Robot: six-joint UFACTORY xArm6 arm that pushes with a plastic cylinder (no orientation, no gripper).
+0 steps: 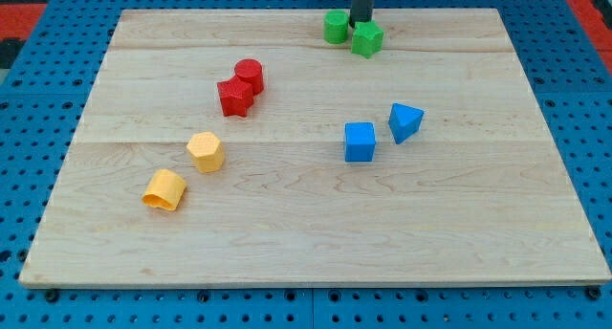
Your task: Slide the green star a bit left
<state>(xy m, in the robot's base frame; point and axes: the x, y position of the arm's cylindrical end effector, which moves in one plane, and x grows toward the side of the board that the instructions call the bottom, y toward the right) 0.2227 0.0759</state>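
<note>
The green star [367, 39] lies near the top edge of the wooden board, right of centre. A second green block [336, 27], rounded in shape, sits just to its upper left, nearly touching it. My tip [361, 22] stands at the view's top, right behind the green star and beside the right side of the rounded green block. The rod rises out of the frame.
A red cylinder [250, 75] and a red star [234, 97] touch at upper left of centre. A yellow hexagon [206, 151] and a yellow arch-like block [164, 189] lie at lower left. A blue cube [360, 142] and a blue triangle [404, 121] sit right of centre. The board [316, 243] rests on a blue pegboard.
</note>
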